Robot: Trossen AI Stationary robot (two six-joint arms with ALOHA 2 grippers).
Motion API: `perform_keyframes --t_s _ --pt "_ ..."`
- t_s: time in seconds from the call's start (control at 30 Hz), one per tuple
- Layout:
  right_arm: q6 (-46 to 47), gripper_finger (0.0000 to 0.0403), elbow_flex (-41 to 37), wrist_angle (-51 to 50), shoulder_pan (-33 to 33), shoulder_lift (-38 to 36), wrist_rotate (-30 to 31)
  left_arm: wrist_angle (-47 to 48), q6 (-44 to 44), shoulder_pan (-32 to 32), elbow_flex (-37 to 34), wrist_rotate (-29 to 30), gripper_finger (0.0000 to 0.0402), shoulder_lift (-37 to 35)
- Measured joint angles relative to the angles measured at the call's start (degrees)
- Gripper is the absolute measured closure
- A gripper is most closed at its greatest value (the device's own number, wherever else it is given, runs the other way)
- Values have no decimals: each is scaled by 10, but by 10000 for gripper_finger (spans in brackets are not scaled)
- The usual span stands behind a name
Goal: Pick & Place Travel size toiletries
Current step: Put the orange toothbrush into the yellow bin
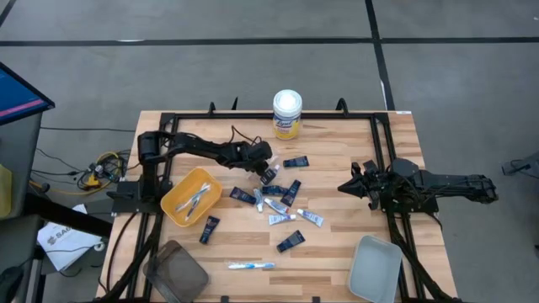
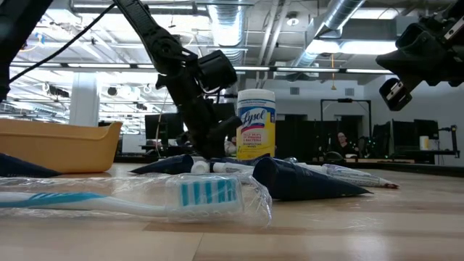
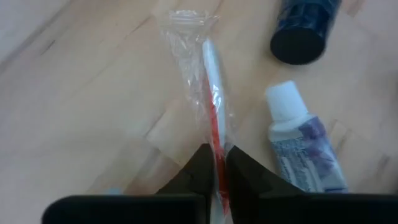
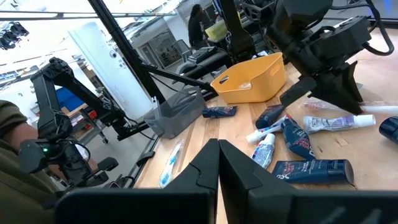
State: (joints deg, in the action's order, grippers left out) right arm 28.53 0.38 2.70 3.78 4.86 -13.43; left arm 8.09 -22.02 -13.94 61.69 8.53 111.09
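The toiletries lie scattered mid-table: black-navy tubes (image 1: 290, 241), white tubes (image 1: 310, 219) and a wrapped blue-white toothbrush (image 1: 250, 266) near the front edge. My left gripper (image 1: 268, 172) is down among them, shut on a clear-wrapped toothbrush with a red-white handle (image 3: 208, 74). Beside that toothbrush lie a white tube (image 3: 300, 146) and a navy tube (image 3: 305, 28). My right gripper (image 1: 344, 187) hangs shut above the table's right side, holding nothing. Wrapped toothbrushes lie in the yellow bin (image 1: 173, 206). My left gripper pinches the wrapped toothbrush between its two fingers (image 3: 198, 168), on the red-white handle (image 3: 215, 134), wrapper and all. The fingers come from above, slanting down, one on each side of the handle. The toothbrush's far end (image 3: 189, 31) lies on the table.
A tall yellow canister with a white lid (image 1: 287, 114) stands at the far edge. A dark grey bin (image 1: 175, 271) sits at the near left, a light grey bin (image 1: 375, 268) at the near right. Bare wood shows around the right arm. A person (image 4: 12, 162) is beyond the table.
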Motion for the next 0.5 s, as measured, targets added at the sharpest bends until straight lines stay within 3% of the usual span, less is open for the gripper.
perform_keyframes --t_s 0.27,0.5 --pt "0 403 0 0 0 0 0 -5 -24 -7 5 -24 388 -45" --pt "0 403 0 0 0 0 0 62 -25 -5 6 -15 382 -165"
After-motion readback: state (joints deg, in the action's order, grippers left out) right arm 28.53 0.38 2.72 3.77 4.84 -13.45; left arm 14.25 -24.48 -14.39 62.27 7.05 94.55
